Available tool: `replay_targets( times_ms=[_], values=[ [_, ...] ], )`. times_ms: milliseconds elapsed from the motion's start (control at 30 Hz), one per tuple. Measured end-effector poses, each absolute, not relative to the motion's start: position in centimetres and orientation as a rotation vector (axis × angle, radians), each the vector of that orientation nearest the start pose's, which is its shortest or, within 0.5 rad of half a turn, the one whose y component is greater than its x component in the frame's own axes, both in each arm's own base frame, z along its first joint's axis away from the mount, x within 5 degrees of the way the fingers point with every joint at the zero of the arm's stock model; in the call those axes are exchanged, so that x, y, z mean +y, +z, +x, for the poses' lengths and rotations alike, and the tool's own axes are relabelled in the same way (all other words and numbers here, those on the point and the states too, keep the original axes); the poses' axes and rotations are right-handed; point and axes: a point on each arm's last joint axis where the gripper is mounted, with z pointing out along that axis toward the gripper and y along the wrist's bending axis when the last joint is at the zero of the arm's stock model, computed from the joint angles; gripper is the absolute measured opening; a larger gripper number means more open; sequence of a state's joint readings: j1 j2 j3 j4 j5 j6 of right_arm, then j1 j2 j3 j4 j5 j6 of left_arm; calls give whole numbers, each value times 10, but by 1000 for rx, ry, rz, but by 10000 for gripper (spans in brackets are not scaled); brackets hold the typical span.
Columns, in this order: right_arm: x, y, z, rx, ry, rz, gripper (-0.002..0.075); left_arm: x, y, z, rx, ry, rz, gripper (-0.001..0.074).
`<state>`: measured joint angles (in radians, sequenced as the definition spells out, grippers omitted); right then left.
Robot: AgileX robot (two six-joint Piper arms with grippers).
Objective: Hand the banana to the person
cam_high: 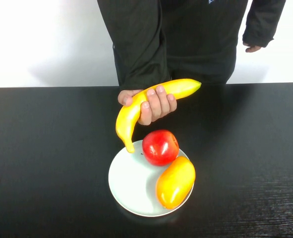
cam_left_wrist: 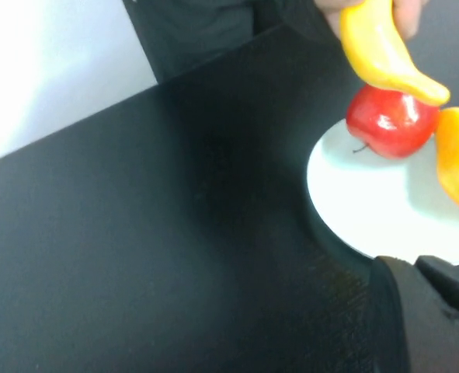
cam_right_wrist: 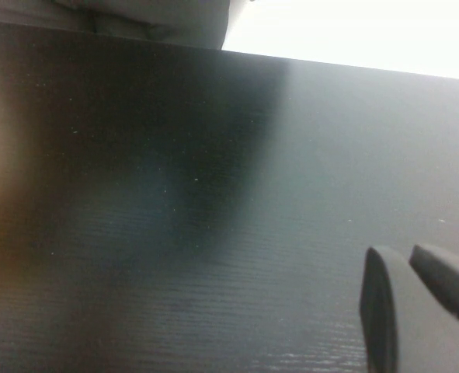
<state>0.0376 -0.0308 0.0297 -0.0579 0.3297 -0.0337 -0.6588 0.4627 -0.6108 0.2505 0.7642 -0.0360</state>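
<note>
The person [cam_high: 196, 34] in a dark top stands behind the black table and grips the yellow banana [cam_high: 126, 119] in one bare hand [cam_high: 156, 105], holding it above the far edge of the white plate [cam_high: 129, 183]. The banana's tip also shows in the left wrist view [cam_left_wrist: 377, 47], over the red apple [cam_left_wrist: 391, 120]. My left gripper [cam_left_wrist: 412, 263] is shut and empty, low at the table's near left, clear of the plate. My right gripper [cam_right_wrist: 404, 252] is shut and empty over bare table, and it does not show in the high view.
The plate holds a red apple [cam_high: 160, 147] and a plump yellow-orange oval fruit [cam_high: 176, 182]. The black table [cam_high: 47, 148] spans the view. The person's other hand [cam_high: 253, 48] hangs at the far right.
</note>
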Motion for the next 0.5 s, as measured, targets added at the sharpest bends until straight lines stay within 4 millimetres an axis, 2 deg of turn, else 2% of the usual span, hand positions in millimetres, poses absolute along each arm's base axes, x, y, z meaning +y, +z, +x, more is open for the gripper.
replay_targets(
  times_ms=[133, 233, 367, 500],
  values=[
    [0, 175, 53, 1809, -53, -101, -7, -38, 306, 76, 1900, -150, 668, -1],
    [0, 175, 53, 1809, -53, -101, -7, -36, 290, 74, 1794, -178, 614, -2],
    [0, 175, 53, 1809, -53, -101, -7, -26, 269, 64, 1617, -178, 470, -2],
    [0, 175, 53, 1809, -53, -101, -7, -15, 243, 58, 1462, -103, 299, -2]
  ],
)
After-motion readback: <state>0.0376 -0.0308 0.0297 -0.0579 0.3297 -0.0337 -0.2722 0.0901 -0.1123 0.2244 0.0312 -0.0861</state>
